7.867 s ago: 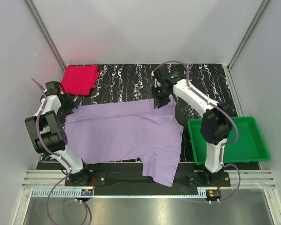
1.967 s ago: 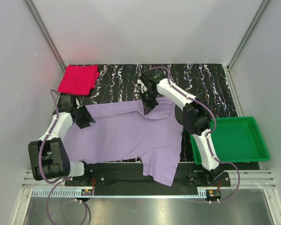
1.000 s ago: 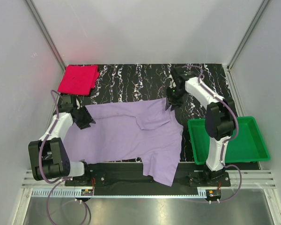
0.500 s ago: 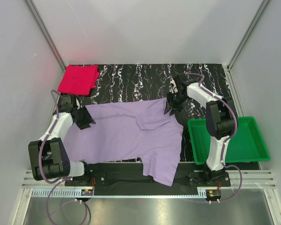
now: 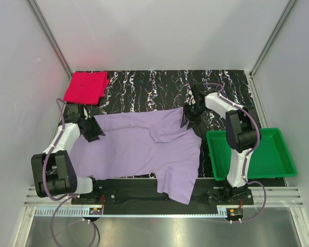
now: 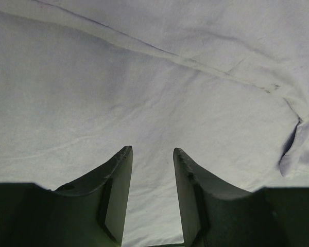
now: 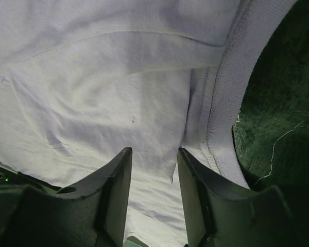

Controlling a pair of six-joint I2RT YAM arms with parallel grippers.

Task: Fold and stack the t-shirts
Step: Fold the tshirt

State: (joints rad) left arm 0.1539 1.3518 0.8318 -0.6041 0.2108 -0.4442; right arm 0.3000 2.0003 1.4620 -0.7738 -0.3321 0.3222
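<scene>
The lavender t-shirt (image 5: 139,146) lies spread on the black marbled table, one part hanging over the near edge, a fold near its far right corner. The pink-red t-shirt (image 5: 86,86) sits folded at the far left corner. My left gripper (image 5: 96,131) is open, low over the shirt's far left part; its view shows only lavender cloth (image 6: 144,92) between the fingers (image 6: 118,175). My right gripper (image 5: 186,120) is open at the shirt's far right corner; its view shows the collar band (image 7: 232,103) and cloth between the fingers (image 7: 118,180).
A green plastic tray (image 5: 286,154) stands at the right, beside the right arm. The black marbled table (image 5: 144,87) runs along the back between the two shirts. White walls close in on both sides.
Over the last seconds my right gripper carried the shirt's far right part inward, let go and moved right, then came down at the far right corner. The left gripper moved right and nearer, in over the shirt.
</scene>
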